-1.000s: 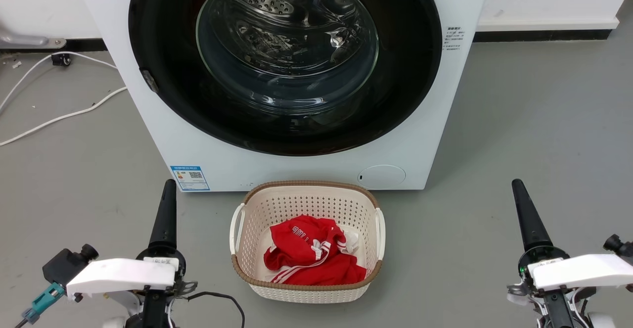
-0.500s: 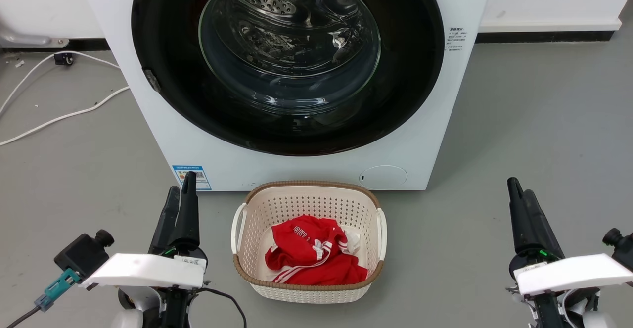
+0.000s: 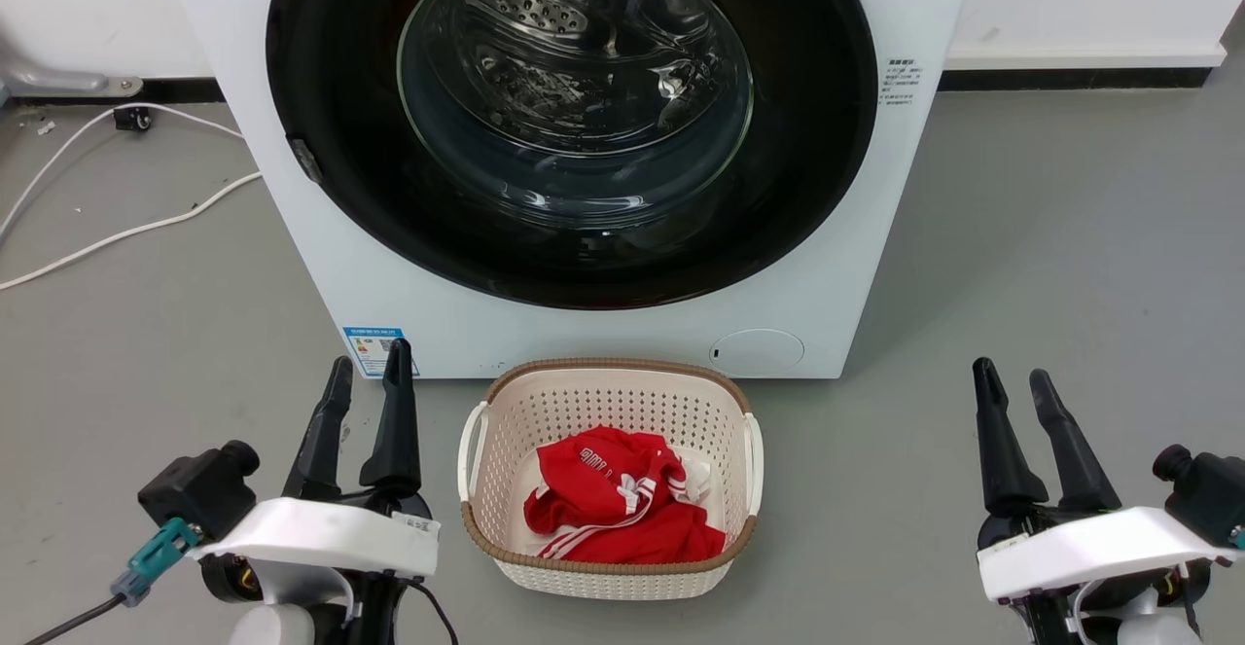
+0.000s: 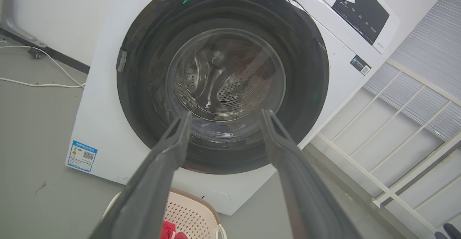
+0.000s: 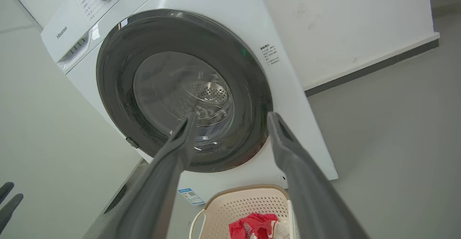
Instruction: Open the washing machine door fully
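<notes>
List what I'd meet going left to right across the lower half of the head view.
left gripper → laundry basket → right gripper

Glossy black door (image 3: 331, 139) with a clear glass centre – smooth white washing machine (image 3: 584, 339), shiny perforated steel drum (image 3: 525, 3); pale plastic basket (image 3: 603, 402), red cloth (image 3: 622, 519) – matt grey floor (image 3: 1050, 236)

Left pincer (image 3: 369, 354) and right pincer (image 3: 1011, 370) have long dark fingers (image 3: 397, 421), white covers (image 3: 321, 538).

Bright, even light with soft shadows. The washing machine door (image 3: 574, 120) shows glare toward 6 o'clock; wrist views bend at edges.
</notes>
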`<state>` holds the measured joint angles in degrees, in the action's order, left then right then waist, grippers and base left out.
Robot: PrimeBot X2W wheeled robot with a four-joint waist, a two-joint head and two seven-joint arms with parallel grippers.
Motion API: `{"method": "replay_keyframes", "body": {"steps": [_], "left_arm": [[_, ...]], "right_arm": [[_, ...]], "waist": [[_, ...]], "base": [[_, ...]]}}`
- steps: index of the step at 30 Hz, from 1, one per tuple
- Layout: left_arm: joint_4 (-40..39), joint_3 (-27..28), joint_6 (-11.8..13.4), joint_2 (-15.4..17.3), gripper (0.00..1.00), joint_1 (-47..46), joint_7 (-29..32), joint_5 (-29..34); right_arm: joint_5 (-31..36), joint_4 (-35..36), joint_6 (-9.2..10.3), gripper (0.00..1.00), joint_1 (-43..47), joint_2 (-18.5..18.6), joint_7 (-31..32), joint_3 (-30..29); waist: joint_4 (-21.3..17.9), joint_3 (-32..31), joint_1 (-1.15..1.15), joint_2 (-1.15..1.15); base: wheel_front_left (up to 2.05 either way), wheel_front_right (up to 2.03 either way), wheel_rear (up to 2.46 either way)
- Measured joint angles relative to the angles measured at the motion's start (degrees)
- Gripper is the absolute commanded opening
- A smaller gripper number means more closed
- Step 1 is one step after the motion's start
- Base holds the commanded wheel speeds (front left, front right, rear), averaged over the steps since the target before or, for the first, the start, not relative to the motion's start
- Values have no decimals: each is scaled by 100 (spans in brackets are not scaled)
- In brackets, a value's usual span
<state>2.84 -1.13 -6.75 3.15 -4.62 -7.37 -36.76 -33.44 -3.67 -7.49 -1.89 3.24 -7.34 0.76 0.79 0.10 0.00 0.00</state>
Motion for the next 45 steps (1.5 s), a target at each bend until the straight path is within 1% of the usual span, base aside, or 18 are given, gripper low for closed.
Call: {"method": "replay_keyframes", "body": {"steps": [3,15,36,45], "left_arm": [[16,-38,41,-1,100,3,-49,308],[83,-131,158,7,100,5,-224,1214],[168,-290,425,141,100,-12,-489,2407],[254,-370,493,160,100,-12,-602,2910]], "right_arm": [[325,-18,0,100,48,-2,-18,-35],[1090,-74,0,100,86,-7,81,-122],[2160,57,-1,100,135,-14,143,-105],[2613,109,-1,100,185,-20,178,-71]], "waist": [[5,-8,0,0],[32,3,0,0],[24,17,0,0],[40,26,0,0]], "base": [[0,0,0],[0,0,0],[0,0,0],[0,0,0]]}}
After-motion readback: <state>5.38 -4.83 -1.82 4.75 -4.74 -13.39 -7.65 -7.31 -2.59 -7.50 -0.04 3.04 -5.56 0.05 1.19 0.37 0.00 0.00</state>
